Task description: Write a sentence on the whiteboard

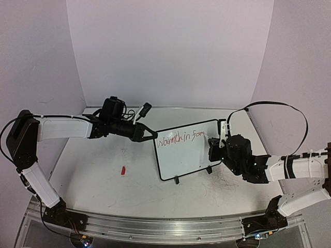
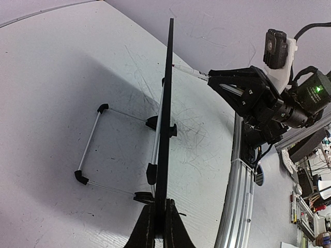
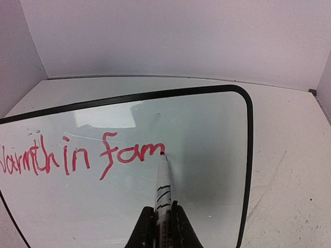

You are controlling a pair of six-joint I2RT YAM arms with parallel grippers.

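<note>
The whiteboard (image 1: 189, 155) stands tilted on its clip feet in the middle of the table. Red words (image 1: 181, 138) on it read "Warmth in fam" in one line; they also show in the right wrist view (image 3: 77, 157). My left gripper (image 1: 150, 135) is shut on the board's left edge (image 2: 164, 170), seen edge-on in the left wrist view. My right gripper (image 1: 213, 147) is shut on a white marker (image 3: 163, 191); its red tip touches the board at the end of the "m".
A small red marker cap (image 1: 123, 170) lies on the table left of the board. The board's wire stand (image 2: 90, 155) rests behind it. An aluminium rail (image 1: 165, 225) runs along the near edge. Walls enclose the back and sides.
</note>
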